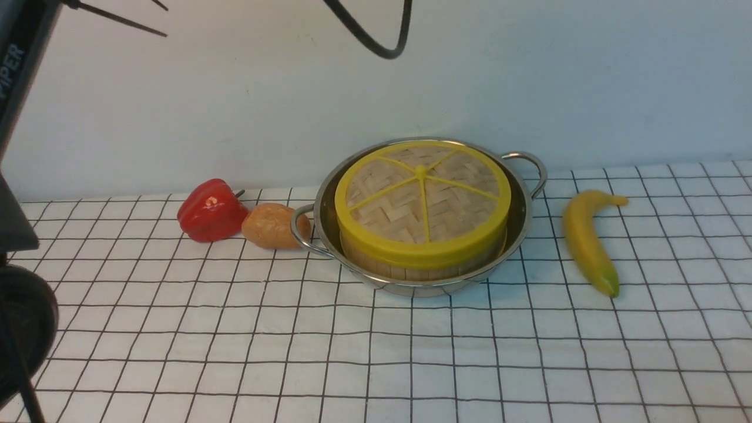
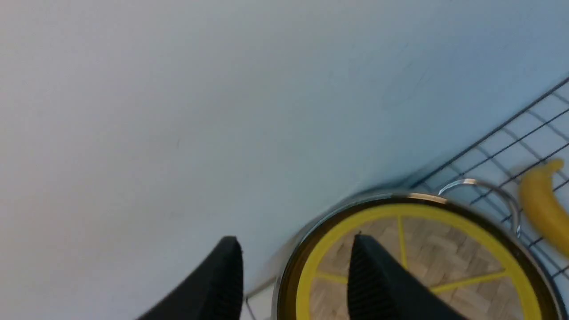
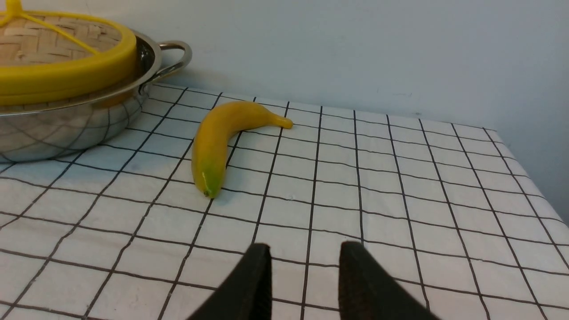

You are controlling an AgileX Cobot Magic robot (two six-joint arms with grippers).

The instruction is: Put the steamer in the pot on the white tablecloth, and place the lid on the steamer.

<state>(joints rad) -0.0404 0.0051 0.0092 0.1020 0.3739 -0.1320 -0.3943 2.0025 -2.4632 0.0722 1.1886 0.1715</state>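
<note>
Centre of frame: lid (image 1: 422, 197) caps steamer (image 1: 423, 264) inside pot (image 1: 523, 220) on white tablecloth (image 1: 376, 364).
Left gripper (image 2: 295, 271): released, empty (above pot's edge).
Right gripper (image 3: 304, 275): parted, empty.
Right of frame: banana (image 1: 587, 241).

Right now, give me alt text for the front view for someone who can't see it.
A steel pot on a white tablecloth holds a bamboo steamer with its lid on. A red pepper and potato lie left of it, a banana right.
</note>
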